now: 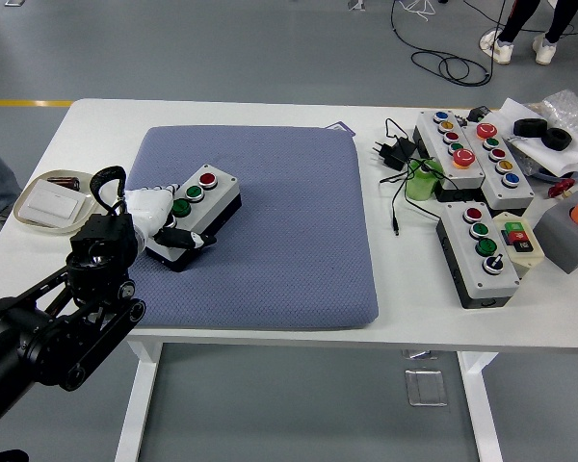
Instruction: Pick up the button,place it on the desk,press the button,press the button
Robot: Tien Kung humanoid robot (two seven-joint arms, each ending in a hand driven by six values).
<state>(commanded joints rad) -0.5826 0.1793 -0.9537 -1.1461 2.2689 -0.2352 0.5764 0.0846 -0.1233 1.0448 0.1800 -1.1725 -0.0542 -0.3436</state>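
left hand (164,219) mostly blocked by its own arm, button box (195,217) near end covered, right-side clutter cut off

The left hand (164,223) grips the near-left end of the button box (195,215), which lies on the blue mat (270,241) on the white table (270,111). More button boxes (472,154) crowd the table's right side among cables.
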